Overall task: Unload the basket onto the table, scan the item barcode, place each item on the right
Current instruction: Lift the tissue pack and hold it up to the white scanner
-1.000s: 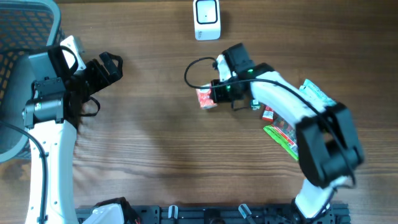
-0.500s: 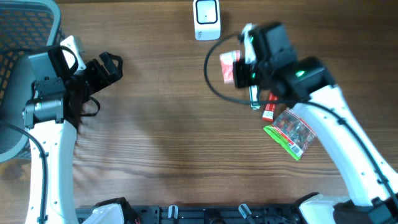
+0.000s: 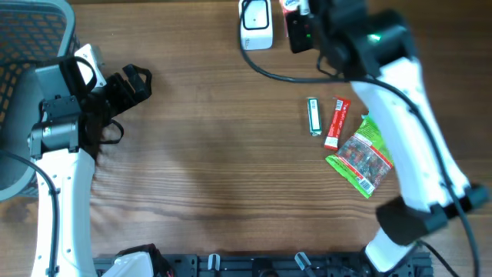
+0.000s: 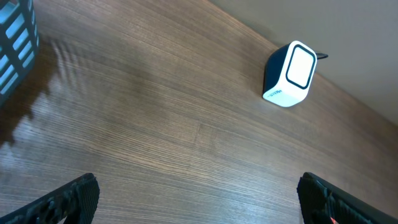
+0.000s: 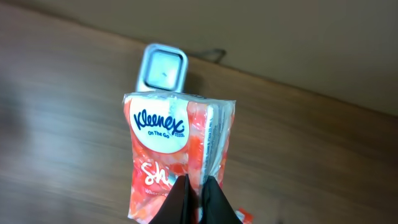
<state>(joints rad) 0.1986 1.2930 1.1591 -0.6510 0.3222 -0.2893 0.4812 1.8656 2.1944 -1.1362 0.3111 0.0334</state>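
pointing toward scanner [image 5: 161,68], tissue pack [image 5: 176,146] — logo-end first

The red-orange Kleenex pack [image 5: 177,155], pinched by its lower edge, hangs upright just beside the white, dark-sided scanner [image 5: 161,70].

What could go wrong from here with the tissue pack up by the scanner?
1. The right tool pinches only one edge of the soft Kleenex pack, so the pack could slip or swing.
2. No barcode shows on the face seen in the wrist view, so the scanner may not read it unless the pack is turned.
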